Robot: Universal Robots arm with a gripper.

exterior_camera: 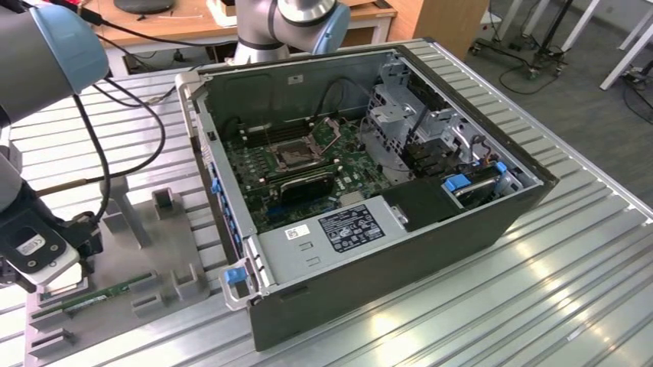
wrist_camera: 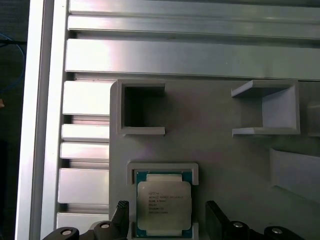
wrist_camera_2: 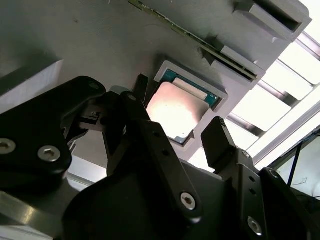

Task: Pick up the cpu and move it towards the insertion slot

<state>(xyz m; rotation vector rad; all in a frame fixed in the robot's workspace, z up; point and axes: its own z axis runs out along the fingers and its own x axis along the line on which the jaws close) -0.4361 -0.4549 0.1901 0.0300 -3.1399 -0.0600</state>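
directly beneath the wide-open black two-finger gripper [wrist_camera_2: 178, 106], the square silver-topped cpu [wrist_camera: 164, 205] lies flat in its grey plastic nest [wrist_camera: 162, 167], with the bracket-framed dark insertion slot [exterior_camera: 296, 155] toward two o'clock in the exterior view.

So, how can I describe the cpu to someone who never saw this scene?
At the exterior view's left of the open computer case a grey fixture plate lies on the slatted table. In both wrist views the cpu sits in a shallow square pocket of it, between the open jaws. It is a silver square with a teal rim, unlike the long green memory stick.
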